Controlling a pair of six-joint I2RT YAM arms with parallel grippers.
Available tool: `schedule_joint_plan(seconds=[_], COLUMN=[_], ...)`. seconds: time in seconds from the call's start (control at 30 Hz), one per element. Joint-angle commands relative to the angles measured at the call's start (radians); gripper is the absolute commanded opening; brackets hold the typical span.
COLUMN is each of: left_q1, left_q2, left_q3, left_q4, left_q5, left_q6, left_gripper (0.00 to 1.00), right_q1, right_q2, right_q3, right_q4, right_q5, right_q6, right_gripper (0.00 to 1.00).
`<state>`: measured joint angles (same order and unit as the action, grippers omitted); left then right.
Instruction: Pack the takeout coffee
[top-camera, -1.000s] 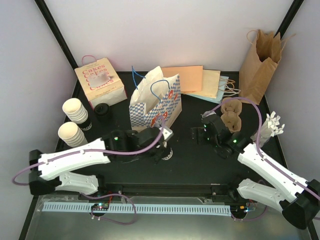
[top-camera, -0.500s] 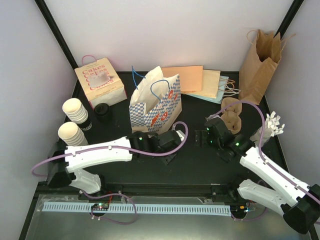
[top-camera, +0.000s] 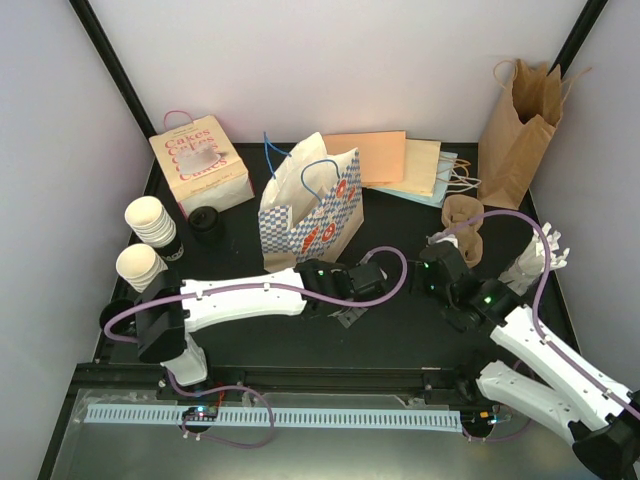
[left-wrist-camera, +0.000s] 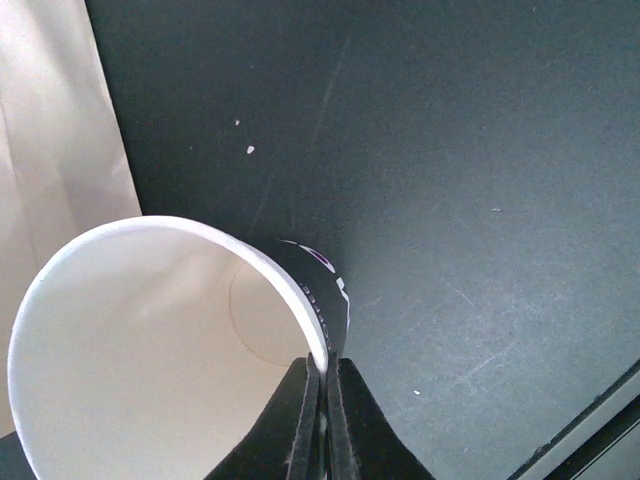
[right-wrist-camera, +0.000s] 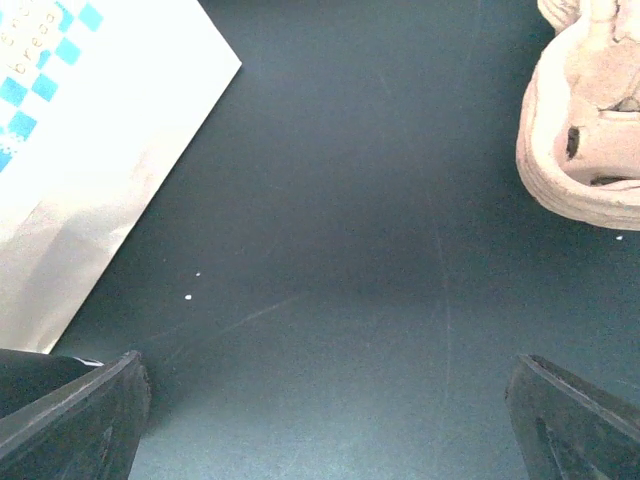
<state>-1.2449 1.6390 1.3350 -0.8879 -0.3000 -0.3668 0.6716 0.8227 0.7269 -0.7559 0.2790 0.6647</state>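
Beside the bag (top-camera: 310, 215), your left gripper (left-wrist-camera: 322, 385) is pinching a cup (left-wrist-camera: 150, 340) by its rim, jaws nearly touching; only its wrist camera is showing that grip. Your right gripper (right-wrist-camera: 325, 420) is hanging wide open over the table (right-wrist-camera: 350, 200), near the carrier (right-wrist-camera: 590, 130).

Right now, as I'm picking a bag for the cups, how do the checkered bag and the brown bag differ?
The checkered bag is blue-and-white patterned with blue handles; the brown bag is plain. The checkered bag stands in the middle, the brown bag in the far right corner. Both stand upright.
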Motion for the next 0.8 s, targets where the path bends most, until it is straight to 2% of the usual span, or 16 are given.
schedule_joint_plan(seconds=[0.0, 0.27, 0.43, 0.6, 0.77], left_q1=[-0.004, -0.003, -0.002, -0.002, -0.003], left_q2=[0.031, 0.063, 0.067, 0.069, 0.005], left_q3=[0.05, 0.051, 0.054, 0.073, 0.117], left_q4=[-0.014, -0.016, -0.01, -0.029, -0.064], left_q5=[-0.011, -0.006, 0.027, 0.027, 0.028], left_q6=[0.005, -0.007, -0.003, -0.01, -0.04], left_gripper=[0.04, 0.05, 0.24, 0.33, 0.5], right_q1=[-0.006, -0.007, -0.008, -0.008, -0.007], right_q2=[-0.028, -0.034, -0.032, -0.031, -0.023], right_q3=[-0.004, 0.0, 0.003, 0.009, 0.018], right_q4=[-0.01, -0.013, -0.01, -0.012, -0.014], right_q5=[0.048, 0.053, 0.05, 0.048, 0.045], right_q6=[0.026, 0.028, 0.022, 0.016, -0.001], right_gripper=[1.0, 1.0, 1.0, 1.0, 1.0])
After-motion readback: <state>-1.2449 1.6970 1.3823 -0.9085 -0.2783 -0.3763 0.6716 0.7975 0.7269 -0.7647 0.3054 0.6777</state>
